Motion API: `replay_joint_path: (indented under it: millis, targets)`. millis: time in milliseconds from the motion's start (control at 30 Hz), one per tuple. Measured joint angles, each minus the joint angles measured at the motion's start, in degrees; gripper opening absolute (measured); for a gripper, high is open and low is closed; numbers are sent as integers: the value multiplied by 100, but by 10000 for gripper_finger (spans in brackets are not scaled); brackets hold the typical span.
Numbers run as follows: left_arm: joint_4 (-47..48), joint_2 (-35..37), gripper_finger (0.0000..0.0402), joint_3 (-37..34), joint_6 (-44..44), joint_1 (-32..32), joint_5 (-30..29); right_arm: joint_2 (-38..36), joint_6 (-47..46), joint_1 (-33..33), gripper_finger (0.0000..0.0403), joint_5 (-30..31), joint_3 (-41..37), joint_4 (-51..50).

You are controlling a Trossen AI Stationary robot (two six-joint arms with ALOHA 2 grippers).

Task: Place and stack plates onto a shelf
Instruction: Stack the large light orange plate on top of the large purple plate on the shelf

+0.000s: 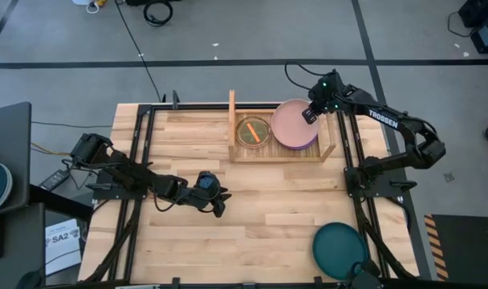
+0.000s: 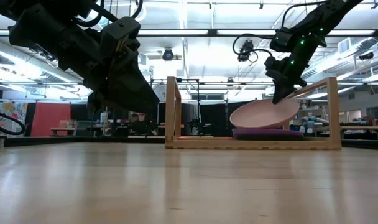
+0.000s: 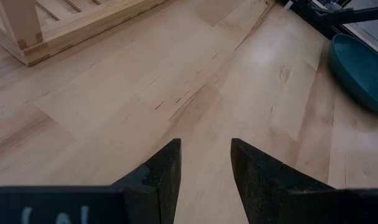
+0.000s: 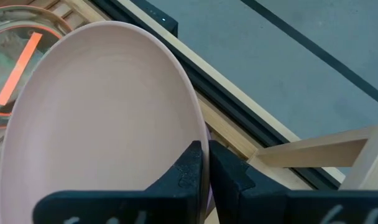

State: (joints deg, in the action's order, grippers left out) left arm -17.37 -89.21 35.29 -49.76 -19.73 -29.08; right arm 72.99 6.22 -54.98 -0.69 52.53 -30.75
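A pink plate [image 1: 290, 122] sits tilted in the right half of the wooden shelf [image 1: 232, 120], over a purple plate [image 2: 267, 132] that lies flat on the slats. My right gripper [image 4: 206, 165] is shut on the pink plate's raised rim. The shelf's left half holds small translucent plates [image 1: 254, 131] with an orange strip on top. My left gripper [image 3: 204, 168] hovers open over bare table, near the middle [image 1: 216, 197]. A teal plate [image 1: 339, 247] lies flat at the table's near right. My right gripper pinches the pink plate's rim [image 4: 201, 134] at its far right, one finger on the plate's inner face and one on its outer side. The fingers slant down from the far right. The held side is raised; the plate's [image 2: 263, 115] opposite low side rests on the purple plate.
The shelf's upright side boards [image 2: 173, 112] stand left and right of the plates. Dark frame rails [image 1: 352, 152] run along the table's left and right sides. Bare plank tabletop [image 1: 268, 209] stretches between the shelf and the near edge.
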Motion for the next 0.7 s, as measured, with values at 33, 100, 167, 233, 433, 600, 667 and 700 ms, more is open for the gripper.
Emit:
replay_joint_path:
  millis: [33, 100, 167, 233, 433, 600, 667, 700]
  targets:
    - [0, 0, 146, 0, 0, 0, 0, 0, 0, 0, 32, 0, 0, 0]
    - [0, 0, 146, 0, 0, 1, 0, 0, -2, 0, 35, 0, 0, -1]
    - [0, 0, 146, 0, 0, 0, 0, -2, -2, 2, 40, -1, 0, -1]
    - [0, 0, 146, 0, 0, 0, 0, -2, -2, 2, 47, -2, 0, -1]
    - [2, 0, 146, 0, 0, 0, 0, -2, -2, 2, 80, -41, 2, 1]
    - [0, 0, 146, 0, 0, 0, 2, -2, -22, 2, 110, -44, 4, -1]
    - [0, 0, 146, 0, 0, 1, 0, -2, -19, 2, 120, -65, 4, -1]
    - [0, 0, 146, 0, 0, 1, 0, -2, -16, 2, 125, -87, 3, -1]
